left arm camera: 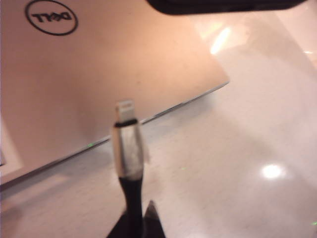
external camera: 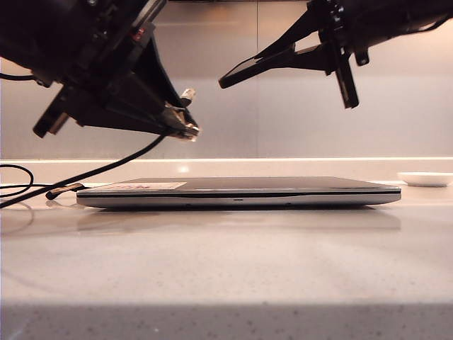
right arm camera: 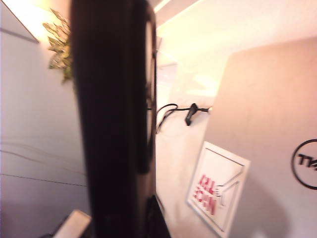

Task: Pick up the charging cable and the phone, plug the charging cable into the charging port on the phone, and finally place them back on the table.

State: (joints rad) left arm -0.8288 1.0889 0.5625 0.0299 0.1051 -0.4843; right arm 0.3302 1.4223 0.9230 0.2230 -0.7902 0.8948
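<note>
My left gripper (external camera: 185, 127) hangs in the air at the upper left, shut on the charging cable (external camera: 106, 168). The cord sags from it down to the table (external camera: 226, 269) at the left. In the left wrist view the silvery plug (left arm camera: 128, 144) sticks out past the shut fingertips of the left gripper (left arm camera: 137, 220). My right gripper (external camera: 324, 55) is high at the upper right, shut on the phone (external camera: 269, 65), a thin black slab pointing toward the plug with a gap between them. The phone (right arm camera: 111, 124) is a dark upright band in the right wrist view, and its edge (left arm camera: 223, 5) shows in the left wrist view. The charging port cannot be made out.
A closed silver laptop (external camera: 241, 191) lies flat under both grippers, with a white sticker (right arm camera: 218, 186) on its lid. A small white dish (external camera: 425, 178) sits at the far right. More black cord (right arm camera: 173, 109) lies on the table beside the laptop. A wall stands behind.
</note>
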